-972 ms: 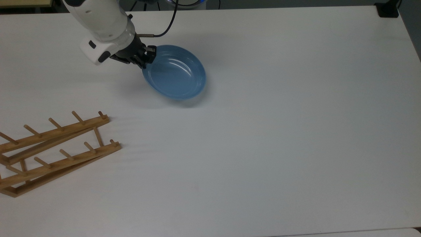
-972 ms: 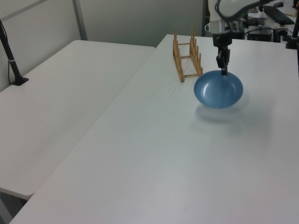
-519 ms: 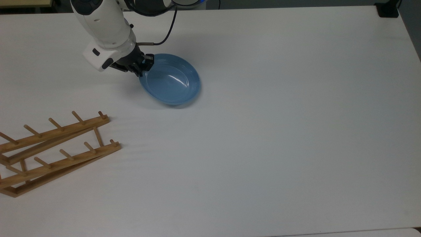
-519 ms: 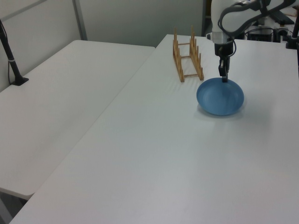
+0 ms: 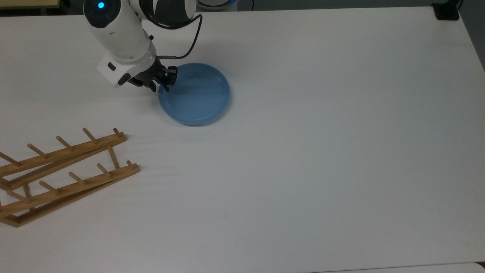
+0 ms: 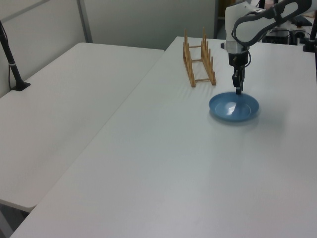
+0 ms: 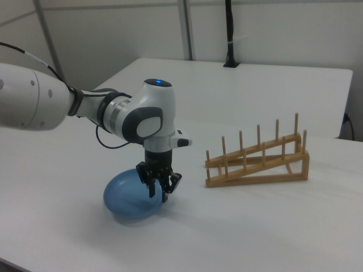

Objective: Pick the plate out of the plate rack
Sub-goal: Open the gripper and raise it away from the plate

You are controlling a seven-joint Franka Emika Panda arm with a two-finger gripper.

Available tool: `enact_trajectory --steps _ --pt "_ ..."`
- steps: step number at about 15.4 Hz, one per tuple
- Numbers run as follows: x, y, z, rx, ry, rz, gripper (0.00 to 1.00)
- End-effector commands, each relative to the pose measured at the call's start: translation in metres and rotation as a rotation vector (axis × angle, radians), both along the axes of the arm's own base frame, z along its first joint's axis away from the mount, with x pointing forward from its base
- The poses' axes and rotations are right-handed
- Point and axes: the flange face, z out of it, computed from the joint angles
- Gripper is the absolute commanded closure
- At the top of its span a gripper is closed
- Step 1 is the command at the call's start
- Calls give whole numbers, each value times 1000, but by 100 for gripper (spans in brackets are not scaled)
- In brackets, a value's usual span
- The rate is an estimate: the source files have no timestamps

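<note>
Top view has the plate (image 5: 197, 96) lying flat on the table (image 5: 322, 151), its near rim right at the gripper (image 5: 163, 81), rack (image 5: 60, 174) well off to the side, empty. I'd say back off straight up, no dragging that rim. Fingers look parted, straddling the rim rather than pinching it.

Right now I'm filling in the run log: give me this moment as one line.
plate: flat on table, out of plate rack | gripper: open at plate's rim | rack: holds nothing
</note>
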Motion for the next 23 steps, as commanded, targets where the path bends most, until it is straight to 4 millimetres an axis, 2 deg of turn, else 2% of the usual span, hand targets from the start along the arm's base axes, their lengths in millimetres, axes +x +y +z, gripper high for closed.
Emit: enact_trajectory --steps 1,3,4,6,8,10,13,15,16,19,22,23 --pt "0 -5 6 -15 -25 5 8" --pt "2 -5 18 -16 -37 -4 0" --pt "1 -5 26 -18 -43 -19 0" --pt "1 -1 60 -21 -60 -39 0" --pt "2 2 102 -25 -66 -105 0" --pt "4 9 149 -33 -77 -253 0" --pt "-3 24 216 -28 -70 -375 0" --pt "-18 32 259 28 -40 -381 0" --pt "-27 37 273 45 -25 -375 0" --pt "-48 56 299 47 -37 -356 0" --pt "-44 71 304 28 -76 -311 0" --pt "-38 70 306 2 -129 -300 0"
